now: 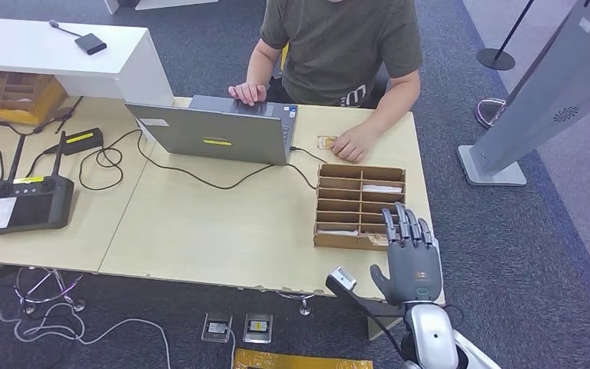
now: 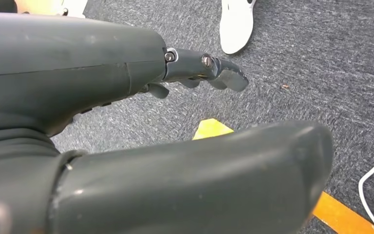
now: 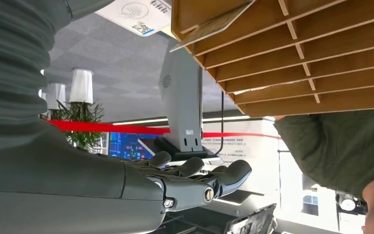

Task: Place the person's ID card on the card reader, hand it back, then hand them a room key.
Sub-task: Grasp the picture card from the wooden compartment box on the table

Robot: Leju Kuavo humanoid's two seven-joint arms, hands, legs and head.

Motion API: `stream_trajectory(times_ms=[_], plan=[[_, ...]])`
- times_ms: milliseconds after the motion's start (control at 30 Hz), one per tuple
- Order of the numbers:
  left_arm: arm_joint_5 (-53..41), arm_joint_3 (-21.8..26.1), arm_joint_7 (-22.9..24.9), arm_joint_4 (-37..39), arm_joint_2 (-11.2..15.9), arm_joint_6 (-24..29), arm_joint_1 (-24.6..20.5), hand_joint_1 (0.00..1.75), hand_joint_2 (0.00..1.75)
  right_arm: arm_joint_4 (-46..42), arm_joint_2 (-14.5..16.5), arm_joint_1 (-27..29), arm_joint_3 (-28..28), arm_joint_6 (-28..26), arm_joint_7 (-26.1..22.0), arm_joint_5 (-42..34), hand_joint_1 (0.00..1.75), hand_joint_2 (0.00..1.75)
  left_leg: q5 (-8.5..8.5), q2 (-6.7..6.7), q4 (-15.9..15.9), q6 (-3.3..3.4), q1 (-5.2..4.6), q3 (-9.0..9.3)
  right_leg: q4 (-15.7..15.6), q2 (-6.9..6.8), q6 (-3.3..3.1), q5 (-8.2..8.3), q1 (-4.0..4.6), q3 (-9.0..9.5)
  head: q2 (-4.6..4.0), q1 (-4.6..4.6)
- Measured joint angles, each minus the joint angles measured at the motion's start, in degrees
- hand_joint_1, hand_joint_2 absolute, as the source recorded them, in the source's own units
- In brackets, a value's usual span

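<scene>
**Right hand up by the card tray, ID card still over by the person**

Going left to right in the head view: far left there's a black controller (image 1: pixel 28 201) with two antennas sitting on the table (image 1: pixel 200 238), cables looping around it. Middle of the frame, a grey laptop (image 1: pixel 219 132) sits open, and the person (image 1: pixel 338 46) at the top centre has one hand on its keyboard. Their other hand rests on the table right of the laptop, touching a small ID card (image 1: pixel 326 141). Just below that is a wooden tray (image 1: pixel 359 206) split into slots, with a few cards lying in them.

Lower right, the right hand (image 1: pixel 409 257) is raised at the near right corner of the tray, fingers straight and spread, holding nothing. A grey kiosk stand (image 1: pixel 541 100) is at the far right on the carpet.

In the left wrist view, the left hand (image 2: pixel 126 122) hangs over dark carpet, fingers extended and apart, nothing in it.
</scene>
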Motion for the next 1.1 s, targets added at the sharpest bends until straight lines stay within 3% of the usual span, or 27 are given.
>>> stream_trajectory(times_ms=[1100], plan=[[-1.65,0.0,0.0,-0.02,0.18,-2.91,0.0,0.0,0.0,2.49,7.08,3.46,-6.75,3.02,0.13,0.97,0.0,1.75,0.0,0.0,0.0,0.0,0.0,0.0,0.0,0.01,0.0,0.0,0.0,0.0,0.0,0.0]])
